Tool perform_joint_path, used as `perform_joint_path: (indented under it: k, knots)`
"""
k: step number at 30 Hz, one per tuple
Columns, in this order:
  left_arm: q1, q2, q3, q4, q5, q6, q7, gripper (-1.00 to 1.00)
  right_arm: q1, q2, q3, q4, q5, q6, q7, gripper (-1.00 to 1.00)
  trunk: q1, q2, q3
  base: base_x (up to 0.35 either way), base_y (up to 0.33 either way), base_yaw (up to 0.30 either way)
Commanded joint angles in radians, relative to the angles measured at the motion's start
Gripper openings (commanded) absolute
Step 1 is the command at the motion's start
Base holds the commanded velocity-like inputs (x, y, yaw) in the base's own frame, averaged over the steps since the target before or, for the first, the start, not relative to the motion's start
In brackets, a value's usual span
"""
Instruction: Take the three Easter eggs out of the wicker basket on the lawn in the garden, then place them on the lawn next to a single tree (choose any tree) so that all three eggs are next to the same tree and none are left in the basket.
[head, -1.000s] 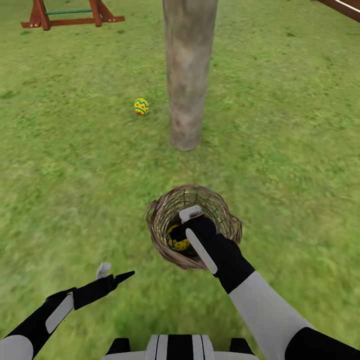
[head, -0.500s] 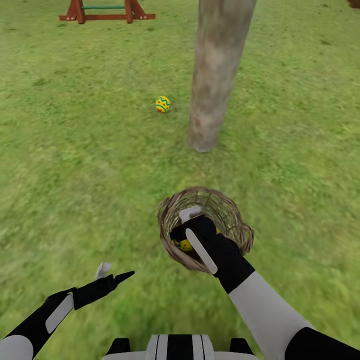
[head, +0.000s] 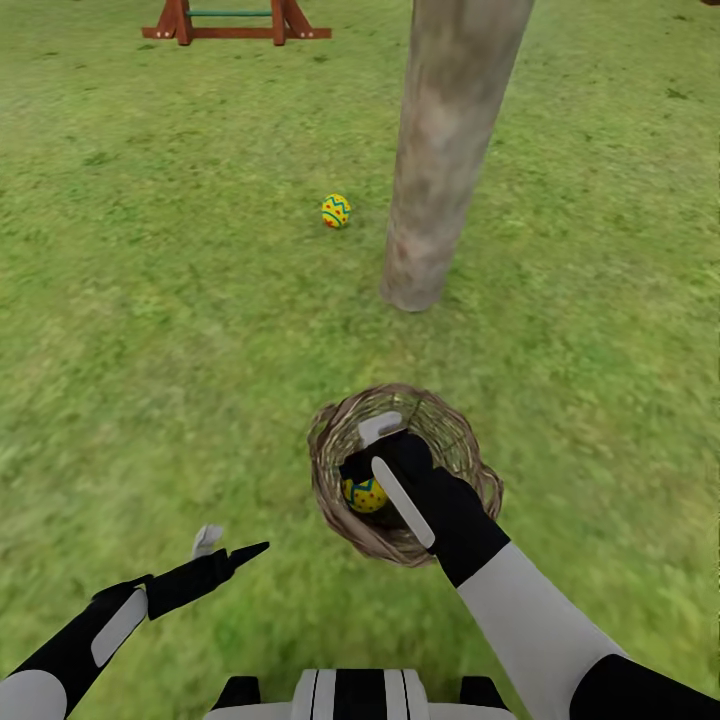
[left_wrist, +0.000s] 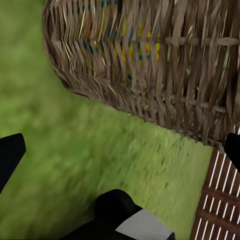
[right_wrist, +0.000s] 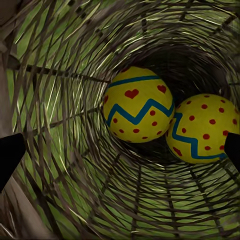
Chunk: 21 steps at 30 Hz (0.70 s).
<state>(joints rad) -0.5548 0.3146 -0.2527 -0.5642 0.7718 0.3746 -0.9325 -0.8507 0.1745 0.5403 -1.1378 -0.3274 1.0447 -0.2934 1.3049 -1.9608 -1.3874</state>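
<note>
1. Easter eggs: two (right_wrist: 138, 105) (right_wrist: 202, 129) lie touching at the bottom of the wicker basket (head: 455, 440), lower centre of the head view, with the right claw (head: 368, 458) spread inside its mouth above them.
2. Left claw (head: 228, 546), lower left, hangs spread over the lawn (head: 150, 330).
3. A third egg (head: 336, 210) rests on grass just left of the tree (head: 440, 170), upper centre.
4. A wooden frame (head: 235, 20) stands at top left.
</note>
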Motion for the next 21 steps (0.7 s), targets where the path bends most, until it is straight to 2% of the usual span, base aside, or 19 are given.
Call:
perform_joint_path:
  k: [1,9,13,21]
  knots:
    - [-0.001,0.001,-0.005,0.0,0.011,0.009,0.0,1.0,-0.001,0.0,0.001,0.0,-0.01,0.003,-0.01,1.0,0.0,0.0,0.0,0.002,-0.037,0.0]
    - [-0.001,0.001,-0.005,0.0,0.011,0.008,-0.002,1.0,0.001,0.0,0.0,0.004,-0.013,-0.008,-0.008,1.0,0.0,0.0,-0.001,0.0,-0.007,0.0]
    - [-0.001,0.002,-0.005,0.0,0.011,0.009,-0.002,1.0,0.001,0.0,-0.002,0.005,-0.013,-0.069,-0.006,1.0,0.0,0.0,-0.003,0.0,0.0,0.0]
    - [-0.001,0.002,-0.005,0.003,0.012,0.011,-0.002,1.0,0.001,0.0,-0.005,0.023,-0.013,-0.127,0.01,1.0,0.0,0.0,-0.008,0.0,0.0,0.0]
